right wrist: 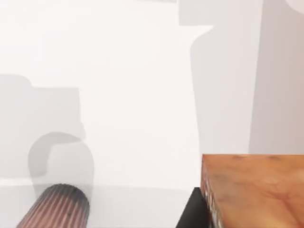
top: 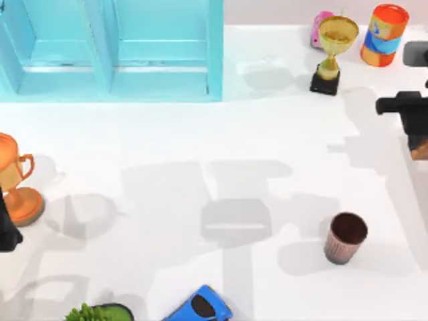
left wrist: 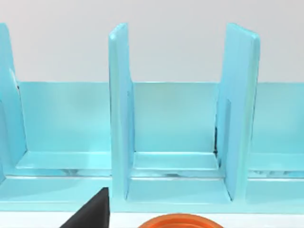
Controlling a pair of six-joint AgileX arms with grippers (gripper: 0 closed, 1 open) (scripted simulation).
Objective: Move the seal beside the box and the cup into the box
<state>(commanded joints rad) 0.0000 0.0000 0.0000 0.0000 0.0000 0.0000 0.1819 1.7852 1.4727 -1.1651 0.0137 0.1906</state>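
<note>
At the right edge of the top view, the right pincer (top: pixel 420 137) hung above the counter (top: pixel 200 140) with the seal (top: pixel 420 150) clamped between its fingers, a red-brown sliver showing below the black hardware. The right wrist view showed the mottled block (right wrist: pixel 254 190) close up, held firmly. It looked stiff and light, with flat faces giving good purchase, so it should carry without slipping.

The cup (top: pixel 346 238) stood upright in the lower right of the top view, well apart from the box (top: pixel 110 50), the blue partitioned case filling the upper left. The cup looked rigid and light; its ribbed, tapered wall should grip well if taken across the rim, one finger inside, or around the upper wall.

The left pincer (top: pixel 8 231) sat at the left edge beside an orange trophy (top: pixel 17 180); I could not tell whether it was open or closed.
</note>
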